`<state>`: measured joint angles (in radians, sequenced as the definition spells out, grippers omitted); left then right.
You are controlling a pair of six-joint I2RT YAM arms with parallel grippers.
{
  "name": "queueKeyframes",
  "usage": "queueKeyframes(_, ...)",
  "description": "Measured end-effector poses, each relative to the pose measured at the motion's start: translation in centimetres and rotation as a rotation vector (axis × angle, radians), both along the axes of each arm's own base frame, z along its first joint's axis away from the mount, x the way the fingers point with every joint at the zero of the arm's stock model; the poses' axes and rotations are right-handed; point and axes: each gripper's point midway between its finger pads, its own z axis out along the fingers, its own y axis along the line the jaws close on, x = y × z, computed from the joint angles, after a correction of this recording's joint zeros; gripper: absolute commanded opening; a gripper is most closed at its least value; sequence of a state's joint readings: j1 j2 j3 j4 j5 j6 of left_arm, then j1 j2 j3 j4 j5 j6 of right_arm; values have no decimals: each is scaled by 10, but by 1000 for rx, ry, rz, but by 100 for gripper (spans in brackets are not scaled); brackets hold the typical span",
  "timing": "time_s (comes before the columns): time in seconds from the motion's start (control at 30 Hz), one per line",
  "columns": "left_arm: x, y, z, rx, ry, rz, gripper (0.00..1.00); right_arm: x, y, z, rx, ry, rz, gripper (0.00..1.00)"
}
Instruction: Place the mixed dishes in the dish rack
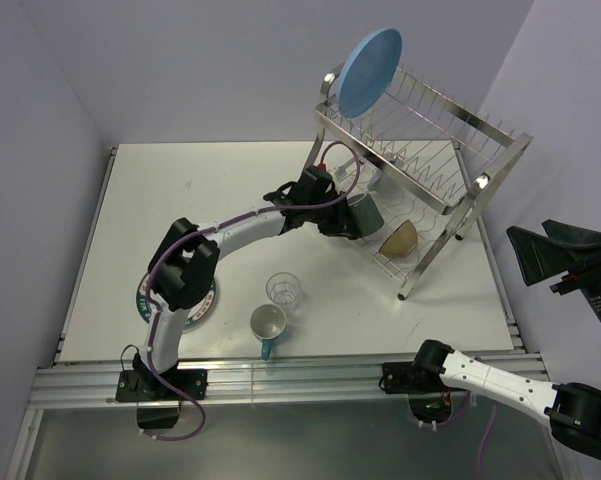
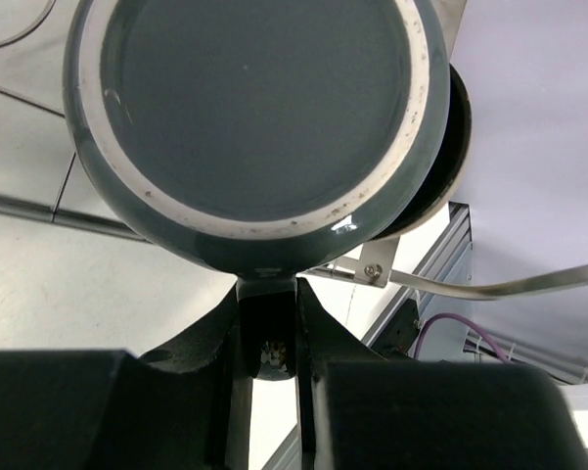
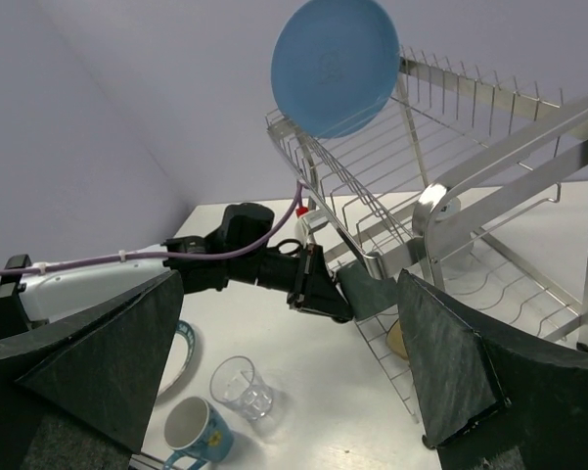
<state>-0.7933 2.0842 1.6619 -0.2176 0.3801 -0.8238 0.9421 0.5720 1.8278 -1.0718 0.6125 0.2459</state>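
The dish rack [image 1: 420, 170], a two-tier silver wire frame with slanted legs and rows of thin upright prongs, stands at the far right of the white bench [image 1: 130, 220]. A large plain light-blue plate [image 1: 368, 72] stands on edge at the far-left corner of its upper tier, and a bowl with a tan inside [image 1: 398, 238] lies tilted in the lower tier. The smaller white plate with a dark teal rim [image 3: 184, 357] lies on the bench, partly under the left arm. Nearer the front, a white-and-blue mug [image 1: 268, 323] and a clear glass [image 1: 283, 289] stand just beside each other. The step in hand looks like loading the dark grey-teal mug [image 1: 364, 212]. The left fingers [image 2: 237, 323] are clamped narrowly on its handle, holding it at the open side of the lower tier, near the bowl. The next move likely calls for easing it in past the frame bar, setting it down clear of the bowl, then letting go. The right fingers [image 1: 555, 255] stand wide apart and empty, off the bench's right edge.
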Motion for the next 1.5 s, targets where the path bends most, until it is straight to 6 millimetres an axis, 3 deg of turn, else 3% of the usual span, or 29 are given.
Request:
queueKeyframes(0.27,14,-2,-5,-3,-34,-20,0,0,0,-2,-4,12,1,95)
queueKeyframes(0.6,59,-10,-10,99,-172,-57,0,3,15,-5,-16,45,31,94)
queueKeyframes(0.93,82,15,-27,249,-283,-52,0,8,29,-7,-36,67,56,94)
queueKeyframes(1.27,87,12,-33,353,-445,-84,0,9,35,-11,-44,78,71,93)
queueKeyframes(1.5,110,30,-34,468,-541,-10,0,9,35,-12,-36,84,72,93)
